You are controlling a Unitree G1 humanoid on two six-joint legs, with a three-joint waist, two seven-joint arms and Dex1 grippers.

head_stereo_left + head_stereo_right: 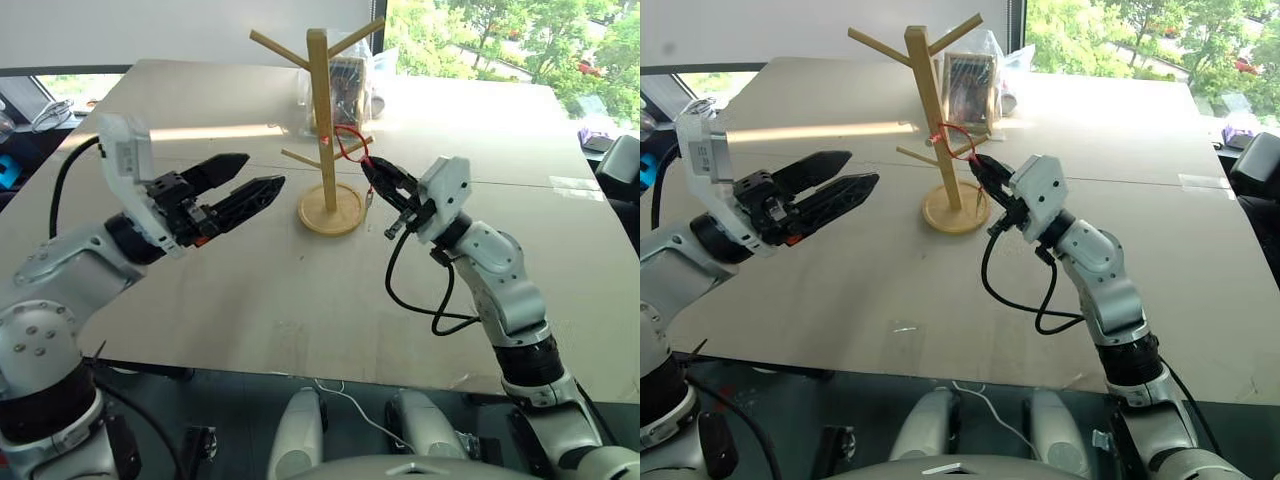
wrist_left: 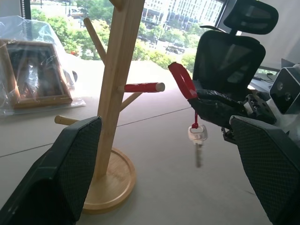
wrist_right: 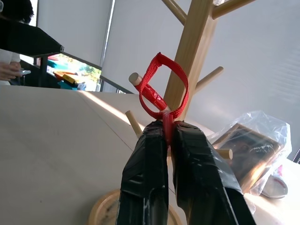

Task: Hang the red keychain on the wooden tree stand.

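The wooden tree stand rises from its round base at the middle of the table. My right gripper is just right of the post, shut on the red keychain. The keychain's cord loop stands up from the fingertips, close to the tip of a red-marked peg. In the left wrist view the loop sits just beyond that peg's end, and the silver key dangles below. My left gripper is open and empty, left of the stand and pointing at it.
A framed picture in a clear plastic bag lies behind the stand. A black office chair stands off the table's right side. A person's hand with a phone shows at the far left. The table stretches bare towards me.
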